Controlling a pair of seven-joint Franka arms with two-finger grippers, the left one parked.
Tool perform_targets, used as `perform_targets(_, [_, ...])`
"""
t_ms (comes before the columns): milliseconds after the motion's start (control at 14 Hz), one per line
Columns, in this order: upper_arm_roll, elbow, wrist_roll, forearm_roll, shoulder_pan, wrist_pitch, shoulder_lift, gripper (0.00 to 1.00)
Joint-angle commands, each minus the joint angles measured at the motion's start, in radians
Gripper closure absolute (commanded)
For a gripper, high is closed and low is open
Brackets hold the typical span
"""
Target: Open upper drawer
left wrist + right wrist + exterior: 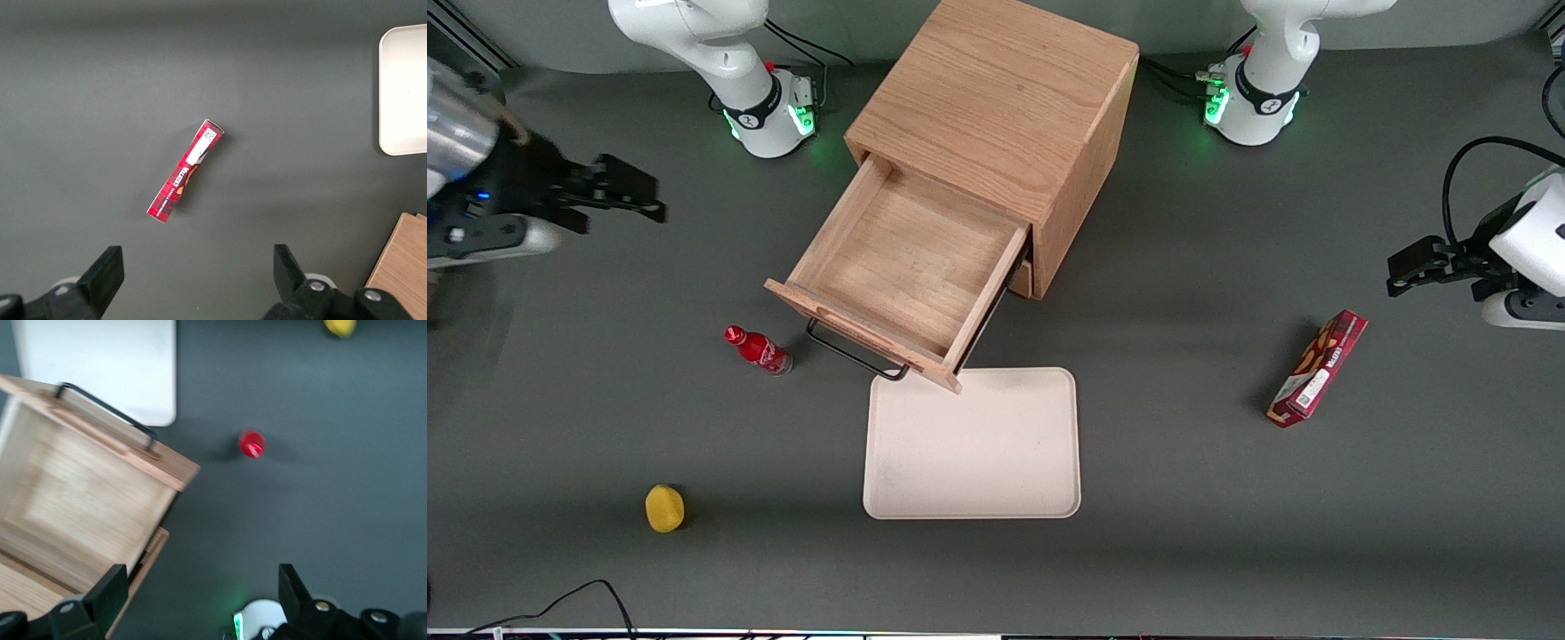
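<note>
Gripper (627, 191) fingers apart, raised, holding nothing | upper drawer (898, 267) pulled out

The upper drawer (907, 271) is sticking out of the cabinet (1005, 107), over the tray (973, 444) edge. The gripper (627, 191) is hanging well off toward the working arm's end, bottle (759, 349) sitting beside the drawer.

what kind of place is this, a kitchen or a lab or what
Probably a robot lab bench: a plain grey table with arm bases bolted on, and props, a cabinet with its upper drawer pulled out, a tray. The open gripper hangs away from them.
</note>
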Motion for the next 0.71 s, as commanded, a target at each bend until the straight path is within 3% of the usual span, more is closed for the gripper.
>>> perform_targets(0, [-0.044,-0.38,0.043,-0.032,0.006,0.162,-0.268,0.0])
perform_targets(143, [-0.064,-0.647,0.049,-0.035,0.006,0.382,-0.425,0.0])
perform_targets(214, [-0.065,-0.701,0.061,-0.046,0.006,0.437,-0.451,0.0])
perform_targets(357, [-0.065,-0.644,0.054,-0.124,0.011,0.436,-0.418,0.0])
perform_targets(643, [-0.067,-0.495,0.067,-0.131,0.011,0.374,-0.329,0.0])
